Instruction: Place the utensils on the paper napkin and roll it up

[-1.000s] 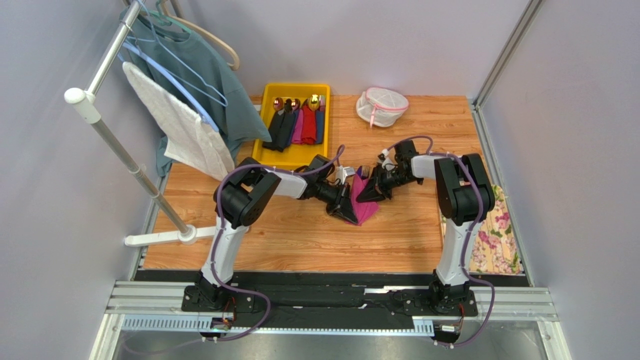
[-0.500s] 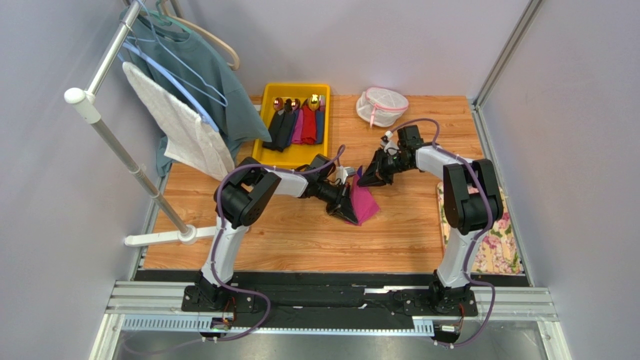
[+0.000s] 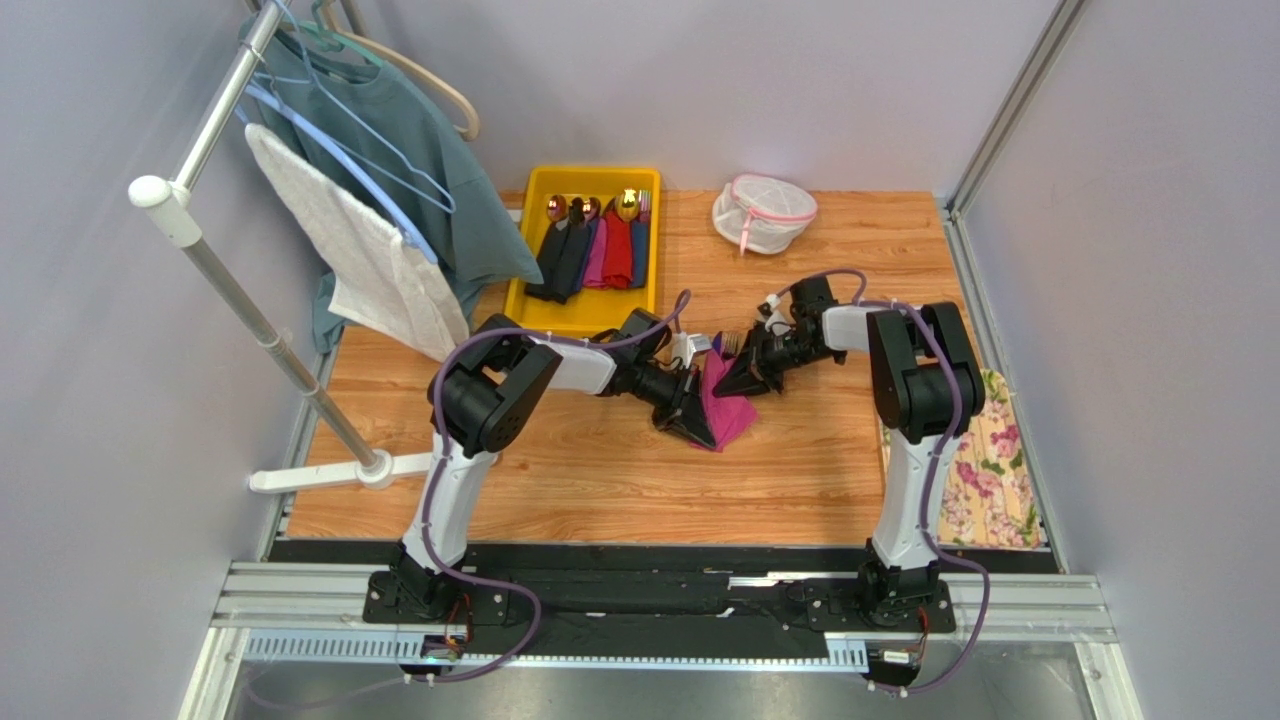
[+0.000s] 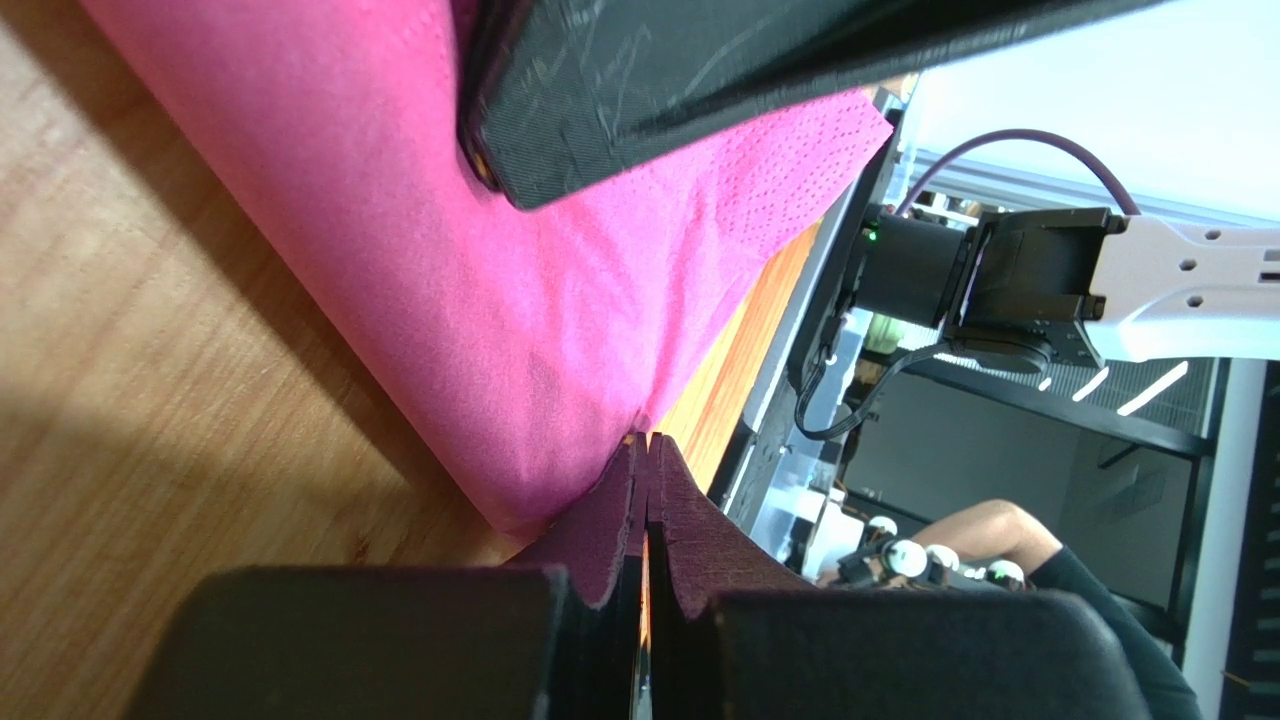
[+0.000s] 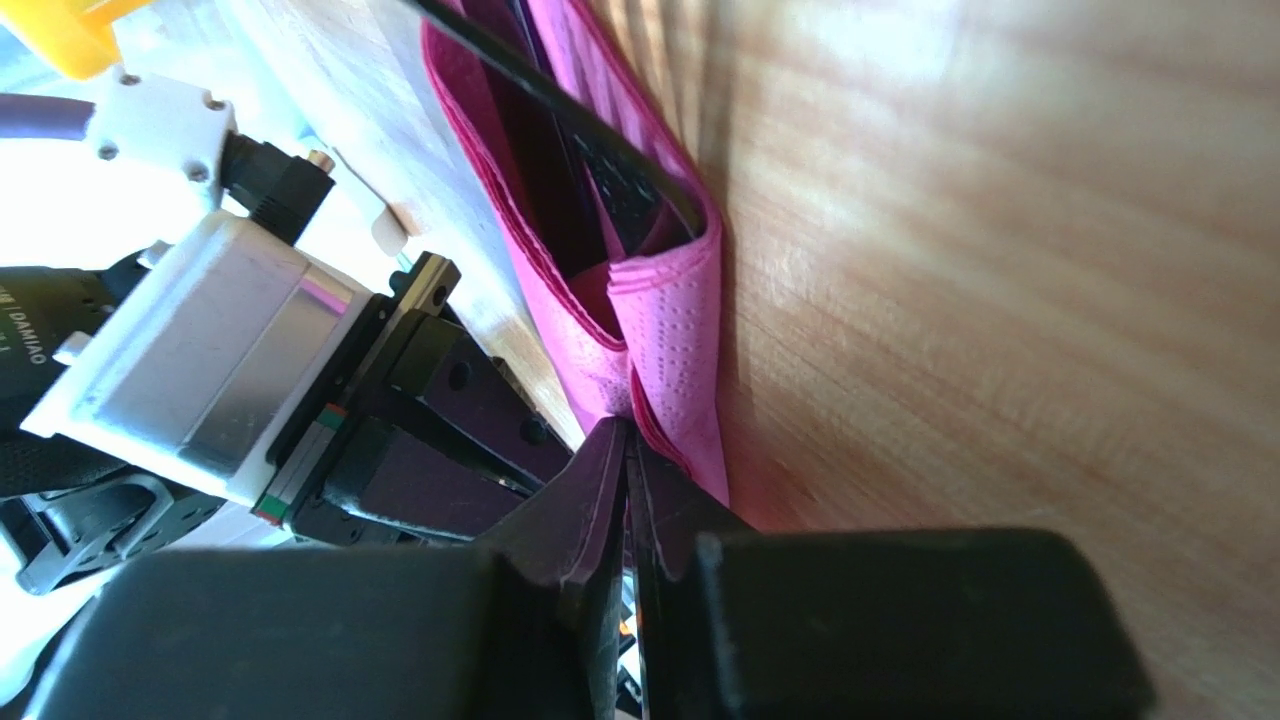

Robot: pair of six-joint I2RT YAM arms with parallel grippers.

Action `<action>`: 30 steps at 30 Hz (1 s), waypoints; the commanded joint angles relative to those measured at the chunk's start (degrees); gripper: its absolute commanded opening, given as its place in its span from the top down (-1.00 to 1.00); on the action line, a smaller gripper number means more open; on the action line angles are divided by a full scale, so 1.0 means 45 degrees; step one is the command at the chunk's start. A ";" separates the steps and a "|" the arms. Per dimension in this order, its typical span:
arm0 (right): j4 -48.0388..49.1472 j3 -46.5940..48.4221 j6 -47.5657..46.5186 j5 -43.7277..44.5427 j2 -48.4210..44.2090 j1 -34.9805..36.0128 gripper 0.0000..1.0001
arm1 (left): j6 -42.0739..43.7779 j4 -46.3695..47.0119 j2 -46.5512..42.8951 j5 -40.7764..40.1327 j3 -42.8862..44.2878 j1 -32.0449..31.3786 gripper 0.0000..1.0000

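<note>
- Yellow tray (image 3: pixel 595 173) noted at far edge; sleeved cutlery (image 3: pixel 598 248) laid inside.
- White mesh pouch (image 3: pixel 762 212) set near it.
- Shirt (image 3: pixel 428 143) and towel (image 3: pixel 361 255) hung on rack (image 3: pixel 256 320).
- Floral cloth (image 3: pixel 995 480) laid at right.

Utensils (image 5: pixel 619 153) mostly hidden inside the folded paper napkin (image 5: pixel 670 318)
</note>
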 commanded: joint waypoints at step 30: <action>-0.3224 0.2836 -0.2013 0.5931 -0.1284 0.1213 -0.03 | 0.0956 -0.0699 0.0273 -0.1474 -0.0036 -0.0010 1.00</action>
